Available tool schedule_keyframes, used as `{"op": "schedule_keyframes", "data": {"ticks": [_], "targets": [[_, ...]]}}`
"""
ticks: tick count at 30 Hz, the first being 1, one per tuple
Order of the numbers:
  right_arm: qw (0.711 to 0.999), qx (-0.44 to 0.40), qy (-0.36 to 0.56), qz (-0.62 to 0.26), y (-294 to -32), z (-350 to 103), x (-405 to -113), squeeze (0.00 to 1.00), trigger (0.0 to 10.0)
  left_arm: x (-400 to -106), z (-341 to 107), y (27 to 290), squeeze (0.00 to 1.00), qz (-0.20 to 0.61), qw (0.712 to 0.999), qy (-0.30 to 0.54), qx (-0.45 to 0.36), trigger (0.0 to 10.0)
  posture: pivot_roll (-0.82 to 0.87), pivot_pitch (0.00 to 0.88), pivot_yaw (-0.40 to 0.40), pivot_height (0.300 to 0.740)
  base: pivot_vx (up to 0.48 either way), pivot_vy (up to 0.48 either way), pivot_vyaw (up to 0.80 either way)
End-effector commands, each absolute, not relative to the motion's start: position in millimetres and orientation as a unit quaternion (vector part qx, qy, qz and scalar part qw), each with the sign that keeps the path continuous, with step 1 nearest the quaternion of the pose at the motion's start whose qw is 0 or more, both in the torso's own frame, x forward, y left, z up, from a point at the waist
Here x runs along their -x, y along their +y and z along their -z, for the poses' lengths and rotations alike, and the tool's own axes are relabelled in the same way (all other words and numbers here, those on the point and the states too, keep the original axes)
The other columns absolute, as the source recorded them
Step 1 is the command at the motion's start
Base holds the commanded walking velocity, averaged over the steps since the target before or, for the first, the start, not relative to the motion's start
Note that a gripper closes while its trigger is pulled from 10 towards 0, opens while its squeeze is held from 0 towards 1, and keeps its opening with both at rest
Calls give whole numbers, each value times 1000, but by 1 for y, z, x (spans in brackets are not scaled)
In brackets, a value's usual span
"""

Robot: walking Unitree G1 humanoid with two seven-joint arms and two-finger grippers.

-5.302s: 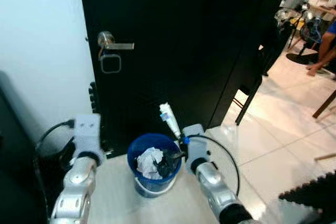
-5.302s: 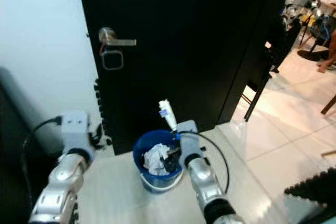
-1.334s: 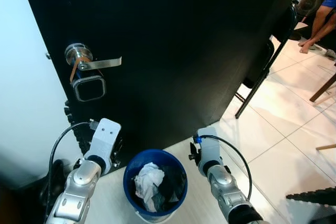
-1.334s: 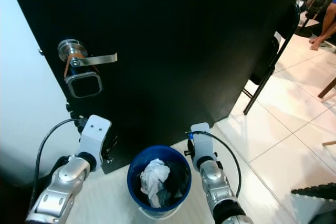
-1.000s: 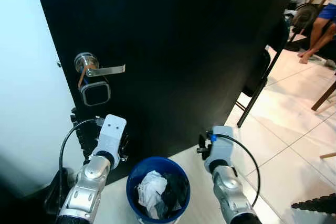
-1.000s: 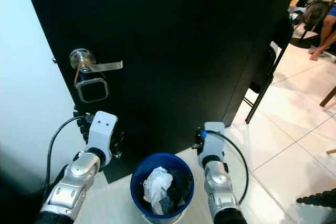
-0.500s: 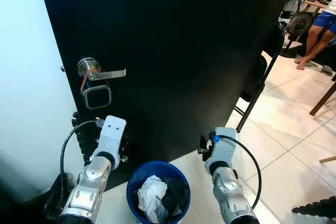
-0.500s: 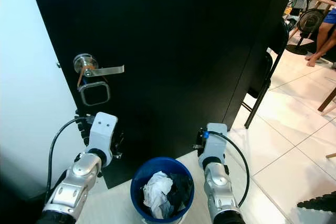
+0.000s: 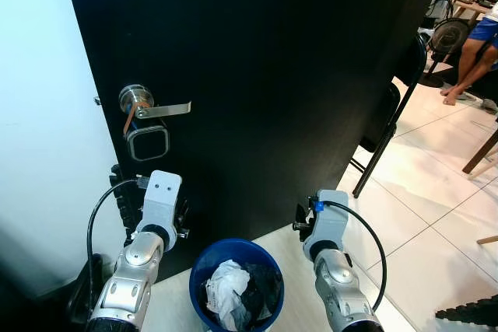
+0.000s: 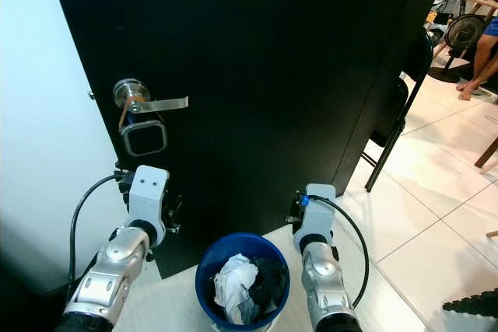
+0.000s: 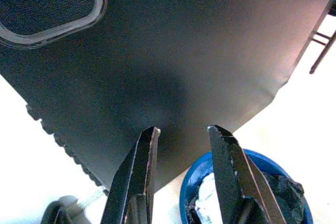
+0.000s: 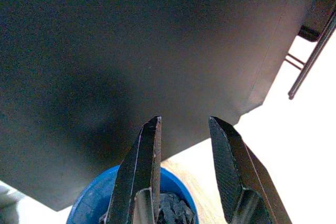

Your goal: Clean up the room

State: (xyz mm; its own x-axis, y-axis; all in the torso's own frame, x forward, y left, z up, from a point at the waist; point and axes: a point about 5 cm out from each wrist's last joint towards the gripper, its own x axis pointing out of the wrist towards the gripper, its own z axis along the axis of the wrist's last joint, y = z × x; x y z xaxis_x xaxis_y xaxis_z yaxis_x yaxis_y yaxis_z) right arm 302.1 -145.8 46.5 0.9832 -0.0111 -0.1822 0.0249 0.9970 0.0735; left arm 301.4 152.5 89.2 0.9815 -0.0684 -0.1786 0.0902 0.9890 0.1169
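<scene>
A blue bin (image 9: 236,281) is seen on the pale floor (image 9: 436,223) just before a black door (image 9: 264,75), between the two raised arms. White crumpled paper (image 9: 226,285) and dark scraps (image 9: 261,285) are held inside the bin. The left gripper (image 11: 181,135) is directed at the door above the bin's rim, its fingers (image 11: 144,166) spread apart and holding nothing. The right gripper (image 12: 184,124) is likewise spread and empty, pointed at the door over the bin. A silver lever handle (image 9: 156,108) with a mesh-faced device hanging beneath it is mounted on the door. A folding chair (image 9: 389,126) stands beside the door edge, and a person's legs (image 9: 471,64) are visible beyond.
</scene>
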Motion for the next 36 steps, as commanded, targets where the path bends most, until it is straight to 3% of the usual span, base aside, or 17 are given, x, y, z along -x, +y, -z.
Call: {"op": "schedule_keyframes", "data": {"ticks": [1, 28, 36], "targets": [[994, -39, 98, 10, -146, -45, -300, 0, 10000, -301, -88, 151, 0, 38, 994, 88, -49, 10000, 104, 4, -82, 740, -266, 0, 0], [994, -33, 102, 5, -147, -46, -300, 0, 10000, -299, -86, 149, 0, 42, 994, 88, -44, 10000, 97, 0, -90, 740, -257, 0, 0], [994, -34, 103, 6, -147, -46, -300, 0, 10000, -300, -87, 149, 0, 45, 994, 88, -44, 10000, 99, 0, -87, 740, 0, 0, 0]]}}
